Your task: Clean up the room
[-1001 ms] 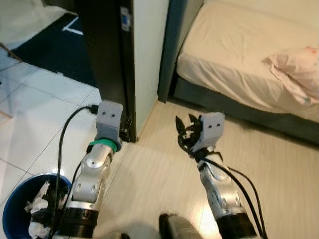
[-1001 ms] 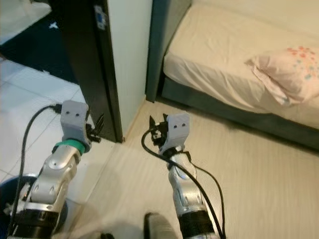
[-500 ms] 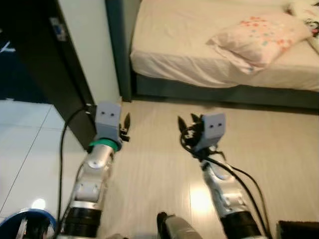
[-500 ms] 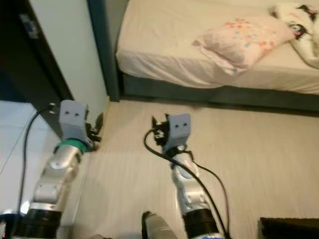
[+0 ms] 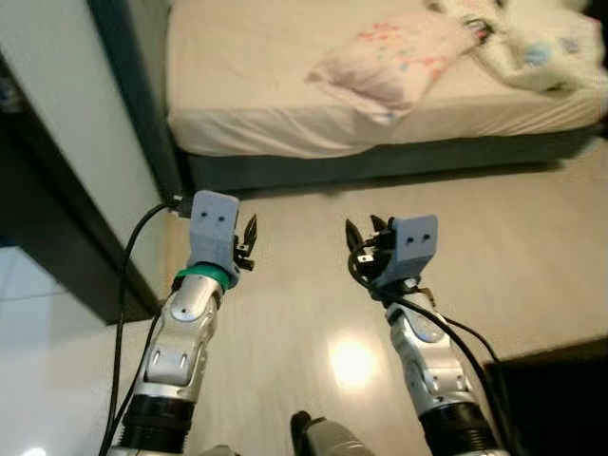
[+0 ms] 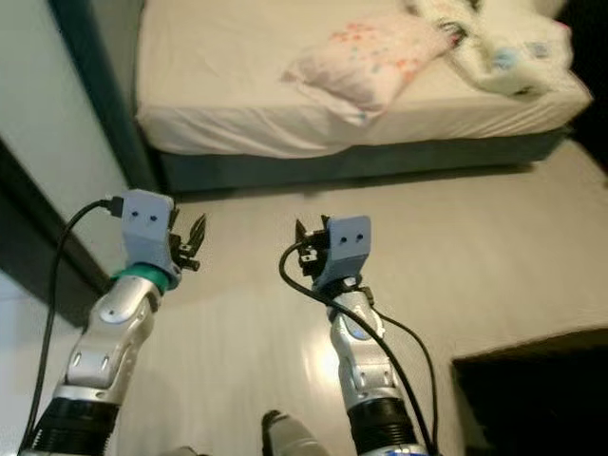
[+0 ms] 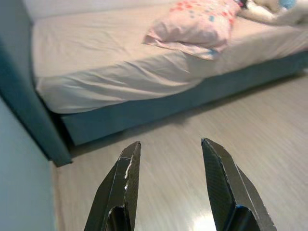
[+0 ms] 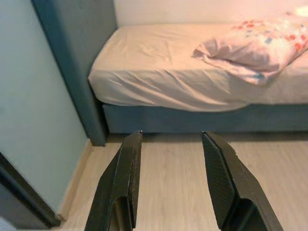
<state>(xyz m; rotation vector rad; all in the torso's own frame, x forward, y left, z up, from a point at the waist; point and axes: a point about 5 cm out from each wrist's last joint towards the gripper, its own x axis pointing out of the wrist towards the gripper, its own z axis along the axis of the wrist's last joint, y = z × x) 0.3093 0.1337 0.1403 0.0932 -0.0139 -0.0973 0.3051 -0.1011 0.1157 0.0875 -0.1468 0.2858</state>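
While both arms are raised over the pale wooden floor (image 5: 285, 313), the bed (image 5: 275, 104) lies just ahead of them, its cream sheet hanging over a dark blue-grey base. On the bed rests a pink pillow (image 5: 389, 62) with small coloured spots, and beyond the pillow, toward the bed's far end, sits a rumpled white blanket (image 5: 532, 47) (its print is too blurred to read). The left gripper (image 7: 169, 185) hangs short of the bed, jaws parted with a clear gap and nothing between them. The right gripper (image 8: 169, 180) is held beside it, also short of the bed, jaws equally spread and empty. A dark blue-grey post (image 8: 79, 67) stands at the bed's head end, with a pale green wall (image 8: 33, 125) next to it.
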